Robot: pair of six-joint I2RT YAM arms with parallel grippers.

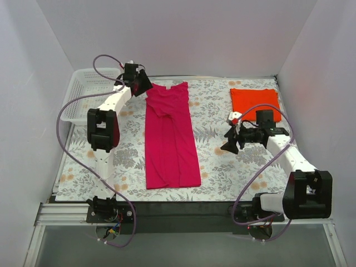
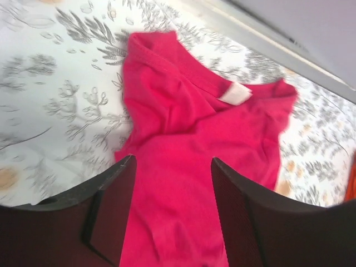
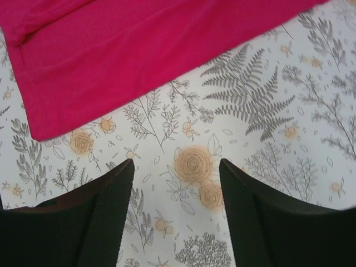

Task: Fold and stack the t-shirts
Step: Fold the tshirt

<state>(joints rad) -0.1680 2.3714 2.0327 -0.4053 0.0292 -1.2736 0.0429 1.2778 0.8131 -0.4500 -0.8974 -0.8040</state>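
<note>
The magenta-pink t-shirt (image 1: 169,139) lies on the floral table cover as a long narrow strip, its sides folded in and its collar at the far end. In the left wrist view its white neck label (image 2: 235,93) shows on the pink cloth (image 2: 183,167). My left gripper (image 1: 144,83) (image 2: 172,161) hovers open over the collar's left corner and holds nothing. The orange-red t-shirt (image 1: 254,102) sits folded at the back right. My right gripper (image 1: 228,140) (image 3: 177,162) is open above bare cover, right of the pink shirt (image 3: 139,50).
A white lattice basket (image 1: 89,94) stands at the back left, beside the left arm. Grey walls close in the table on three sides. The floral cover (image 1: 217,167) lies flat between the pink shirt and the right arm.
</note>
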